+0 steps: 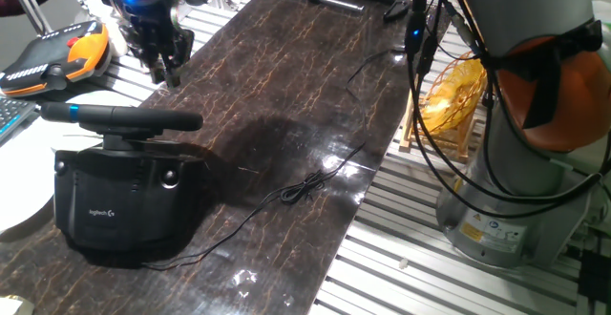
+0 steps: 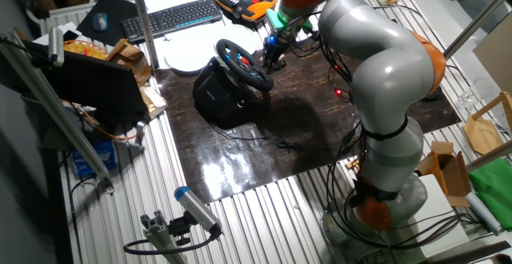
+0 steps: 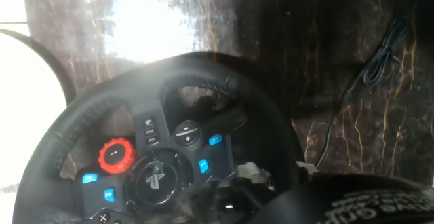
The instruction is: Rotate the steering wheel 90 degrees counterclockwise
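The steering wheel [image 1: 119, 117] is a black padded rim with a small blue stripe, on a boxy black base [image 1: 124, 205] with a white logo, at the near left of the dark mat. It also shows in the other fixed view as the steering wheel [image 2: 242, 64]. My gripper [image 1: 164, 72] hangs fingers-down just behind and above the wheel's far rim, clear of it. Its fingers look slightly apart with nothing between them. The gripper [image 2: 268, 56] sits right of the rim. The hand view looks down on the wheel's rim [image 3: 169, 78] and its hub with blue and red buttons.
An orange-and-black device [image 1: 57, 52] lies behind the wheel at the left. A white plate [image 2: 188, 56] and keyboard [image 2: 172, 16] are nearer than it. A thin black cable [image 1: 305, 186] runs across the dark mat [image 1: 286, 86]. The arm's base [image 1: 516, 162] stands at the right.
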### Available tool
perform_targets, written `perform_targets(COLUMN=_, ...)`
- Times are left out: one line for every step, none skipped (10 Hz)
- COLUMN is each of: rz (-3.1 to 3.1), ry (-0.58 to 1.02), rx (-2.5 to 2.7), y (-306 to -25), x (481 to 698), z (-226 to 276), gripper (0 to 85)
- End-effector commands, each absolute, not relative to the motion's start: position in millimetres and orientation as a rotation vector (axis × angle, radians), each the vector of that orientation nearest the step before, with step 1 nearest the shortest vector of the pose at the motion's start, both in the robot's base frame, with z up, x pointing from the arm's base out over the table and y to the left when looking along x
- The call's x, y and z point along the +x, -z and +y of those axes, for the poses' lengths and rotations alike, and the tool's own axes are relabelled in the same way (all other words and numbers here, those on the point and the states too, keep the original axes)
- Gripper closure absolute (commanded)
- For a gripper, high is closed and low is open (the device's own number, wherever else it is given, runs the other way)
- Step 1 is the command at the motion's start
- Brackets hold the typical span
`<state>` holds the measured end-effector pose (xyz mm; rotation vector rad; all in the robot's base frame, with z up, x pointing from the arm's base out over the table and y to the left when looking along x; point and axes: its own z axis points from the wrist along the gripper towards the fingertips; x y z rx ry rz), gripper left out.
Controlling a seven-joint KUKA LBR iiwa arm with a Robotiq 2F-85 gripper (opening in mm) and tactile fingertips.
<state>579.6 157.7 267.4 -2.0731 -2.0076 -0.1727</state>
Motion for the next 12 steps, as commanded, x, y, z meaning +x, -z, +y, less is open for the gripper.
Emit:
perform_targets(rz=-1.987, ry=0.177, rx=-2.078, y=-267.4, x=580.0, z=158.6, gripper=29.7)
perform_targets(rz=-1.957, ry=0.178, rx=-2.084, y=-267.5, x=580.1, z=160.0, gripper=27.7)
perform_targets(rz=-1.923, ry=0.187, rx=-2.089, y=-267.9, x=579.6, z=161.2, gripper=26.7)
perform_targets(rz=-1.901, ry=0.195, rx=-2.091, y=-267.9, x=579.6, z=162.6, gripper=26.3)
perform_targets(rz=-1.892, ry=0.195, rx=-2.097, y=-267.9, x=579.8, z=165.0, gripper=26.3)
perform_targets(rz=-1.874, ry=0.192, rx=-2.105, y=-268.5, x=580.1, z=166.8, gripper=25.3)
perform_targets(rz=-1.842, ry=0.194, rx=-2.116, y=-269.5, x=580.7, z=169.1, gripper=24.3)
perform_targets(rz=-1.809, ry=0.196, rx=-2.127, y=-270.3, x=581.0, z=171.6, gripper=24.0)
perform_targets(rz=-1.776, ry=0.198, rx=-2.139, y=-270.7, x=581.1, z=174.5, gripper=22.7)
perform_targets(rz=-1.753, ry=0.194, rx=-2.144, y=-271.1, x=581.3, z=176.1, gripper=20.0)
perform_targets(rz=-1.737, ry=0.195, rx=-2.144, y=-271.6, x=581.1, z=177.5, gripper=16.7)
perform_targets(rz=-1.722, ry=0.199, rx=-2.14, y=-272.1, x=581.0, z=179.4, gripper=14.7)
